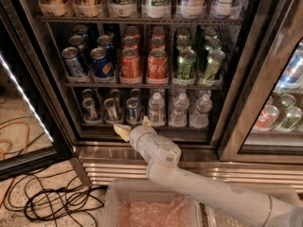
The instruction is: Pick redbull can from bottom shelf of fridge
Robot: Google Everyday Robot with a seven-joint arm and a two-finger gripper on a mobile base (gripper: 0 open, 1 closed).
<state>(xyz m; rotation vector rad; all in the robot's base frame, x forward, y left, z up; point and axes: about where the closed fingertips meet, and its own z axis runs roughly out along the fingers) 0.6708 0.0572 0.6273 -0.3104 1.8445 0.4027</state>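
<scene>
The fridge stands open. On its bottom shelf several slim silver-and-blue redbull cans stand in rows at the left, with front cans at left, middle and right. My gripper is at the shelf's front edge, just below and in front of the right redbull can. Its cream fingertips are spread apart, one at the left and one at the right. It is open and holds nothing. My white arm reaches in from the lower right.
Small water bottles fill the right of the bottom shelf. Pepsi, Coke and green cans stand on the rack above. The open glass door is at the left, a neighbouring cooler at the right. Cables lie on the floor. A clear bin is below.
</scene>
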